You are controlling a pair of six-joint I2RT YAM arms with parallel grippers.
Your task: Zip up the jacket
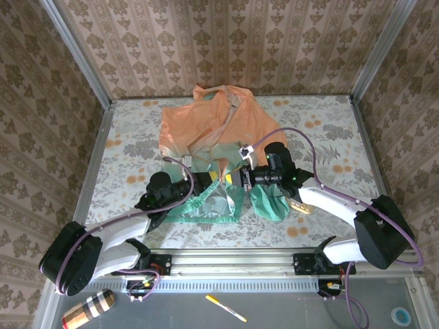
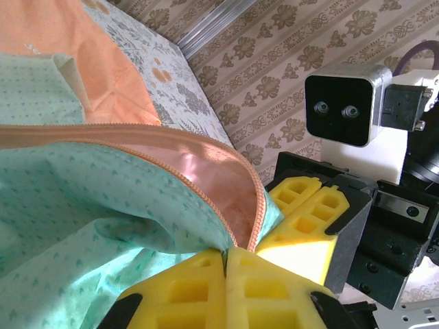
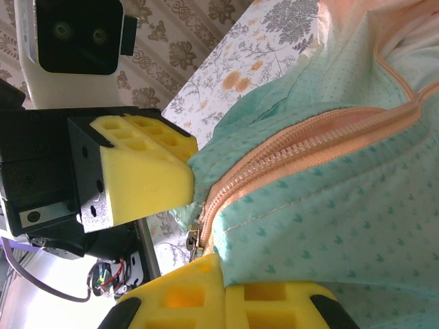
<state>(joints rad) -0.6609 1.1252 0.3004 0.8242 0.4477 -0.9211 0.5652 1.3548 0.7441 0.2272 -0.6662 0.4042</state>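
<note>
The jacket (image 1: 206, 130) sprawls from the middle of the surface (image 1: 329, 130) toward 12 o'clock, its teal hem nearest the arms. The left tool (image 2: 225, 255) is clamped tight on that hem at the foot of the zipper (image 3: 288, 147), likely to anchor it. The right tool (image 3: 221, 277), facing it from 3 o'clock, is pinched closed on fabric just beside, probably seeking the slider. Patterned walls (image 1: 226, 48) enclose the floral surface. A calculator (image 1: 299, 205) lies at 4 o'clock.
</note>
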